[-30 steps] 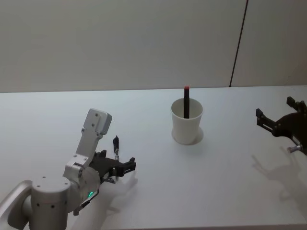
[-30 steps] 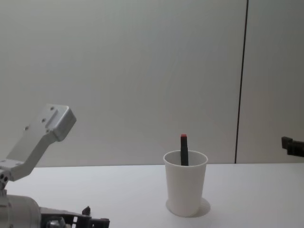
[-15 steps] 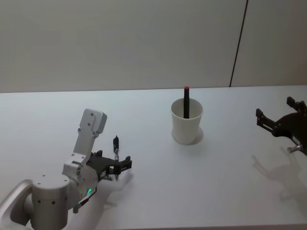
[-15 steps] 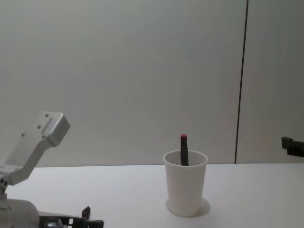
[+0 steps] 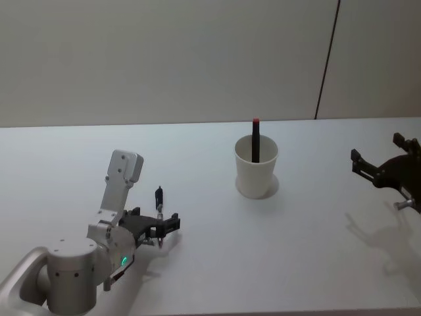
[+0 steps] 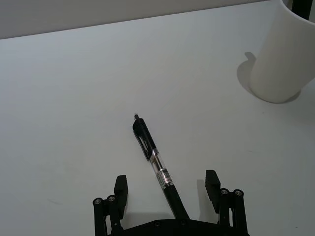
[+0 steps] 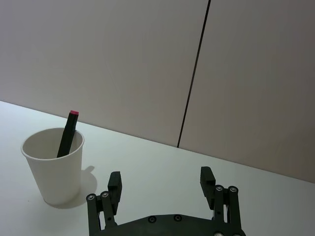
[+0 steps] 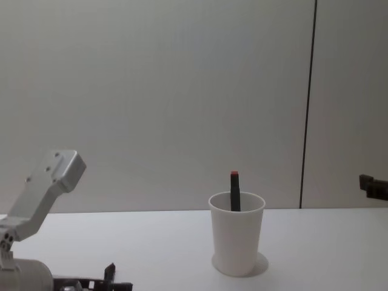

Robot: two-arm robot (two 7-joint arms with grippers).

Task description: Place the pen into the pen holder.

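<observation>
At 7 o'clock on the white table (image 5: 296, 250), left gripper (image 6: 166, 178) sat low, jaws wide, gripping nothing. Black pen (image 6: 152, 155) lay flat between its fingers, touching neither. Paper-cup pen holder (image 5: 256, 172) stood upright at its 2 o'clock, red-tipped black marker (image 5: 256, 139) inside. Right gripper (image 7: 161, 174) hovered at 3 o'clock, spread wide, empty.

left arm (image 5: 120, 184): silver-grey metal, boxy link with small screws, rounded joint housing, green light (image 5: 123, 262)
left gripper (image 6: 166, 179): black, two flat fingers (image 6: 121, 189) on screwed linkages
right gripper (image 7: 161, 175): black, same build
</observation>
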